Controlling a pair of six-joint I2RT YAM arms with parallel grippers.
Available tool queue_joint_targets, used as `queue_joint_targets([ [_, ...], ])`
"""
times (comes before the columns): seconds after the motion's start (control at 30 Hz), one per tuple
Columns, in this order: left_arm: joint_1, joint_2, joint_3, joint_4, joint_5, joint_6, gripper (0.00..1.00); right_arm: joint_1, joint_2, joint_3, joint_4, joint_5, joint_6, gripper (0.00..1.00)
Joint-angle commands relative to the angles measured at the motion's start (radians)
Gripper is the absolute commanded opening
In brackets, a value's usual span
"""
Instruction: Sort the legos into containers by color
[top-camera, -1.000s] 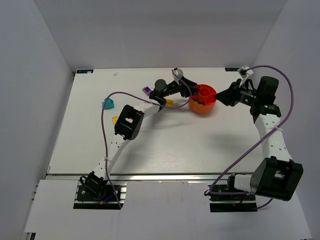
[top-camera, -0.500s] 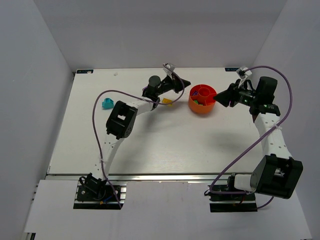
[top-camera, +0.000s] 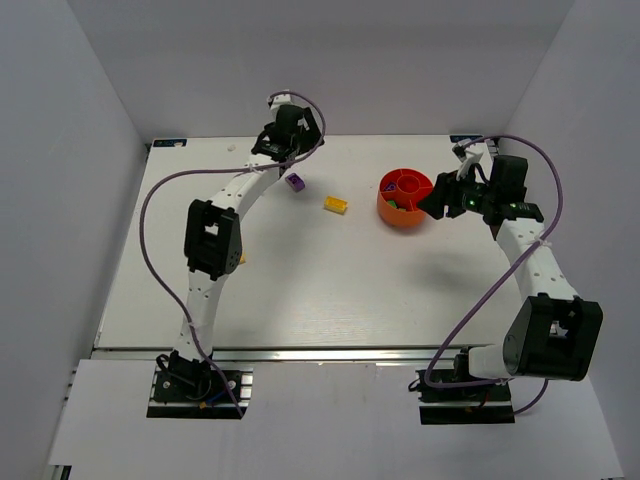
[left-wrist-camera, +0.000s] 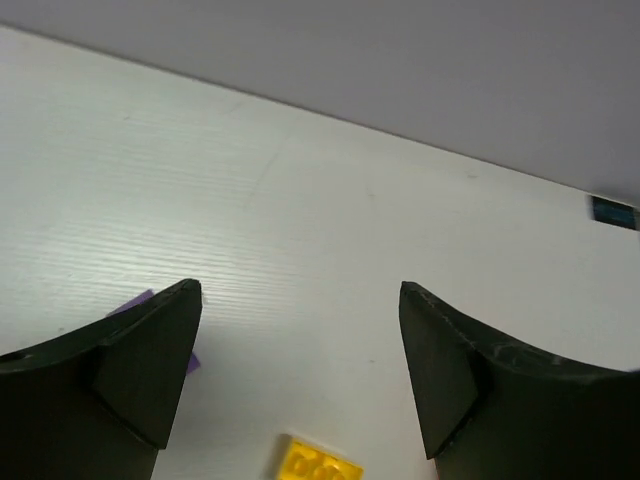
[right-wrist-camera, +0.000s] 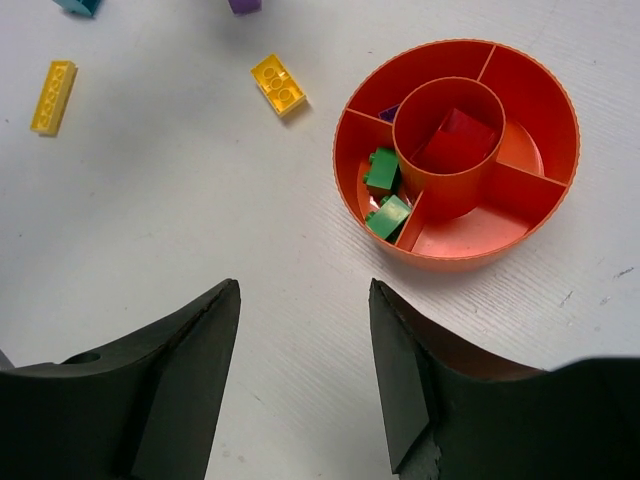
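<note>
The orange bowl (top-camera: 405, 198) (right-wrist-camera: 520, 95) stands at the back right of the table. Its central cup holds a red lego (right-wrist-camera: 456, 140); one compartment holds two green legos (right-wrist-camera: 383, 170) and another a purple one (right-wrist-camera: 390, 112). On the table lie a yellow lego (top-camera: 334, 204) (right-wrist-camera: 278, 84) (left-wrist-camera: 315, 465), a purple lego (top-camera: 295, 181) (left-wrist-camera: 140, 303), a long yellow lego (right-wrist-camera: 53, 96) and a teal lego (right-wrist-camera: 76, 5). My left gripper (top-camera: 288, 150) (left-wrist-camera: 300, 300) hovers open and empty at the back, near the purple lego. My right gripper (top-camera: 428, 205) (right-wrist-camera: 305, 290) is open and empty beside the bowl's right side.
The left arm's elbow (top-camera: 212, 240) stands over the left part of the table and hides the legos there in the top view. White walls close in the back and sides. A blue marker (left-wrist-camera: 612, 212) sits at the table's far edge.
My left arm swung from beside the bowl to the back left and its gripper opened wide. My right gripper moved a little closer to the bowl and opened wider.
</note>
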Motion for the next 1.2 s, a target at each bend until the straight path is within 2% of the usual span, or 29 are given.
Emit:
queue_joint_targets([
  [0.0,-0.024,0.104,0.168,-0.373,-0.233,-0.035,0.9,0.011,-0.009,0.045,0.005,0.056,-0.02,0.6],
  [0.1,-0.024,0.128,0.184,-0.392,-0.274,-0.038,0.9,0.014,-0.014,0.045,0.005,0.059,-0.018,0.61],
  [0.13,-0.024,0.135,0.175,-0.383,-0.284,-0.032,0.98,0.014,-0.015,0.044,0.007,0.06,-0.018,0.61],
  [0.2,-0.024,0.159,0.182,-0.39,-0.302,-0.03,0.98,0.014,-0.018,0.042,0.008,0.059,-0.017,0.61],
  [0.5,-0.033,0.243,0.218,-0.398,-0.295,-0.061,0.98,0.014,-0.031,0.039,0.015,0.051,-0.012,0.61],
  [0.63,-0.033,0.283,0.244,-0.38,-0.292,-0.067,0.92,0.012,-0.038,0.041,0.018,0.045,-0.011,0.61],
  [0.8,-0.033,0.293,0.247,-0.363,-0.255,-0.075,0.71,0.009,-0.046,0.038,0.019,0.046,-0.011,0.62],
  [0.83,-0.033,0.293,0.242,-0.363,-0.249,-0.078,0.61,0.009,-0.046,0.038,0.019,0.046,-0.011,0.61],
  [0.93,-0.033,0.276,0.218,-0.349,-0.227,-0.08,0.45,0.009,-0.049,0.038,0.019,0.042,-0.011,0.62],
  [0.97,-0.033,0.248,0.201,-0.335,-0.221,-0.075,0.34,0.009,-0.05,0.036,0.021,0.04,-0.011,0.62],
  [1.07,-0.043,0.184,0.1,-0.226,-0.154,0.011,0.14,0.009,-0.05,0.035,0.021,0.033,-0.011,0.62],
  [1.17,-0.063,0.045,-0.102,0.005,0.036,0.159,0.03,0.009,-0.051,0.033,0.022,0.028,-0.014,0.61],
])
